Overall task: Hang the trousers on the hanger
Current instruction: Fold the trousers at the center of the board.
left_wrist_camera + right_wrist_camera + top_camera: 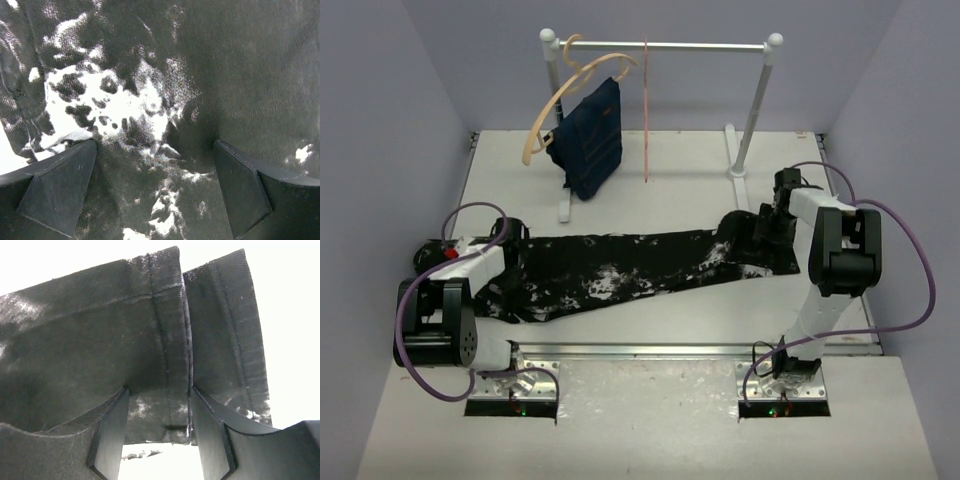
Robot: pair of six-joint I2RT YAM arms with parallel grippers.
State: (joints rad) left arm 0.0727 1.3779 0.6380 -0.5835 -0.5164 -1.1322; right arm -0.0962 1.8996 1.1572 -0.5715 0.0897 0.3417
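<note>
White counter [670, 200] spreads under everything, and the trousers [630, 270] lie stretched across its middle from left to right, black with white splotches, flat in the centre and crumpled at both ends. Behind them, at the far edge, stands a rack [700, 46] with a single rail on two posts. A navy garment [592, 140] hangs from the rail's left part on a tan wooden hanger [542, 115] that tilts to the left. Just to its right the pink hanger [646, 110] hangs on the rail edge-on, bare, well apart from the trousers below. The left tool [517, 258] sits low on the left end of the trousers; its wrist view shows the jaws spread wide, with speckled cloth [130, 110] lying between and beyond the two fingers [60, 185]. The right tool [755, 232] is down on the right end, where the jaws stand half open over a seamed fold of the cloth [160, 365].
</note>
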